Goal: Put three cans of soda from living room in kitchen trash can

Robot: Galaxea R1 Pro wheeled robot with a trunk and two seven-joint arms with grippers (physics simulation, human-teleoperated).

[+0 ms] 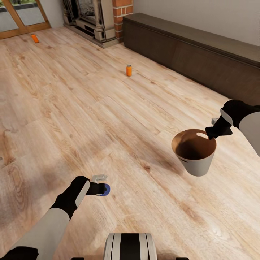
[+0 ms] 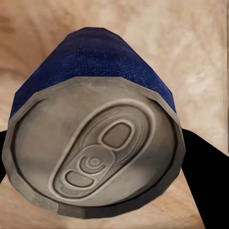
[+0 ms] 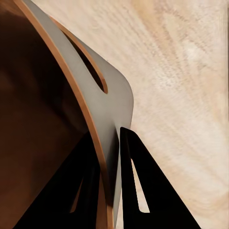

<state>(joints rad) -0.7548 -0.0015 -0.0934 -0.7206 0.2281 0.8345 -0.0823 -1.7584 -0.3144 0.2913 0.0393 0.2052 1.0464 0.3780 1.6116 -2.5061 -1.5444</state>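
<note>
While the left pincer (image 1: 102,189) clamps the blue soda can (image 2: 95,129), the right pincer (image 3: 110,157) pinches the trash can's rim (image 3: 107,102).

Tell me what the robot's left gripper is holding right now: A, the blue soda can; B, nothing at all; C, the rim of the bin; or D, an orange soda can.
A: the left gripper is shut on the blue can, whose grey top faces the left wrist camera, while the right gripper pinches the bin's rim and both orange cans stand on the floor.
</note>
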